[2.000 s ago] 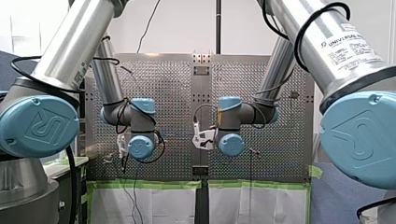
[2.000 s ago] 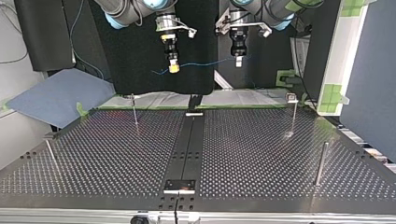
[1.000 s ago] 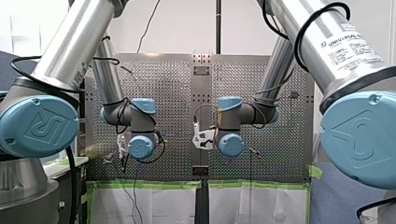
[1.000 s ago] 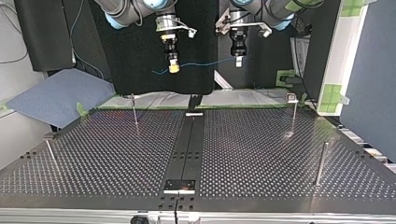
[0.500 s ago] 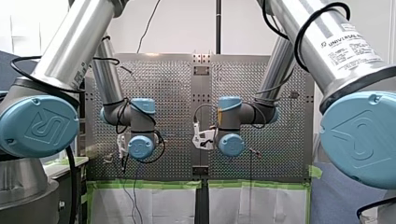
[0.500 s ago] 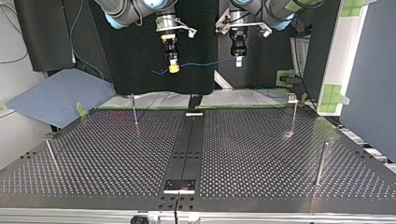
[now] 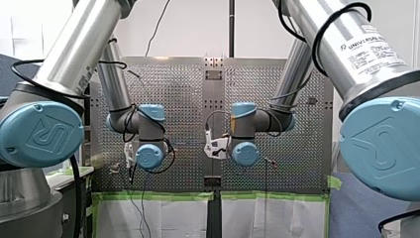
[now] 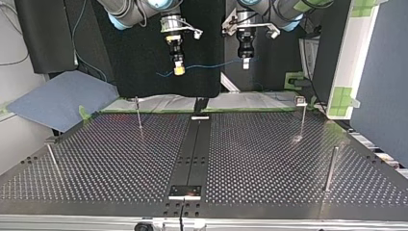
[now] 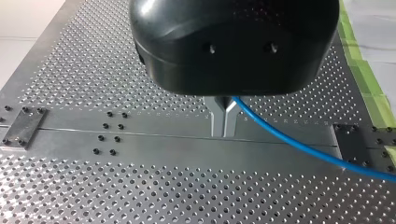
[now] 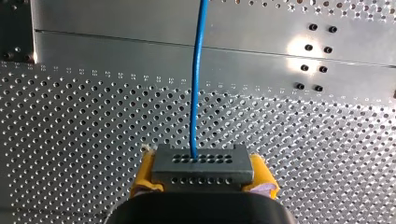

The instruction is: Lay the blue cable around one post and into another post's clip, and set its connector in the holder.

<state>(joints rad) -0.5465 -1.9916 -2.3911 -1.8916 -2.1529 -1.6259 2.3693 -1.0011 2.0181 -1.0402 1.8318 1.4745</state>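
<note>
Table (image 8: pixel 269 154) w/ untouched posts (image 8: pixel 330 168) sitting well under left gripper (image 9: pixel 223 122) & right gripper (image 8: pixel 179 70). Nothing changing vs 2 s ago: left staying pinched on blue cable (image 9: pixel 299 144), right staying clamped on connector (image 10: pixel 201 164), cable stretching btwn them. Routing not yet starting.

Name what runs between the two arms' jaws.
The blue cable, strung in mid-air from my right arm's jaws to my left arm's jaws; the top view shows it.

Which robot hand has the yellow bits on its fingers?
My right gripper, at the top view's left, has yellow pads and holds the thin blue cable's connector. My left gripper has plain metal fingers instead.
</note>
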